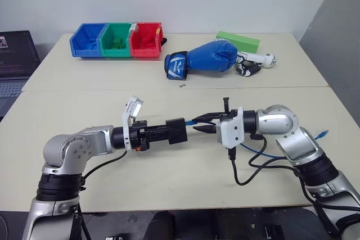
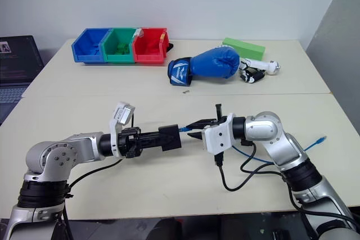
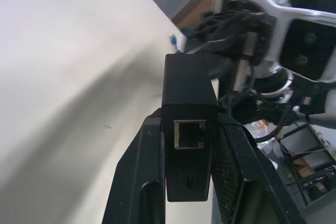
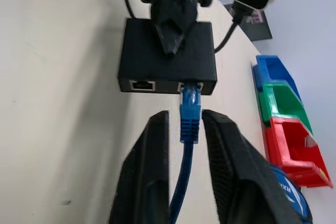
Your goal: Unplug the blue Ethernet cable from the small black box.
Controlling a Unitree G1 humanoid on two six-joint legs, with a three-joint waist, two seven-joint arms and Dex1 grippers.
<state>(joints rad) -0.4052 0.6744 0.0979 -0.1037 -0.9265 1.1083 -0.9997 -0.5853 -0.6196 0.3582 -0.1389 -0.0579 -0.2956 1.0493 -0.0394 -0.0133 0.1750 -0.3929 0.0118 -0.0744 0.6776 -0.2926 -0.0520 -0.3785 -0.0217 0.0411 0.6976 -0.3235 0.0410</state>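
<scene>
Your left gripper [image 1: 169, 132] clamps the box [image 4: 167, 56] above the middle of the near desk; right gripper [image 4: 184, 124] jaws sit narrowly apart around the plugged-in cable [image 4: 188, 111].

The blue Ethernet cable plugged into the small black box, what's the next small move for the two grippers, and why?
Probably close the right gripper on the blue Ethernet cable at its plug, then pull straight back. The left gripper already clamps the small matte-black box, the plug still sits in its port, and the right fingers flank the plug with slight gaps.
</scene>
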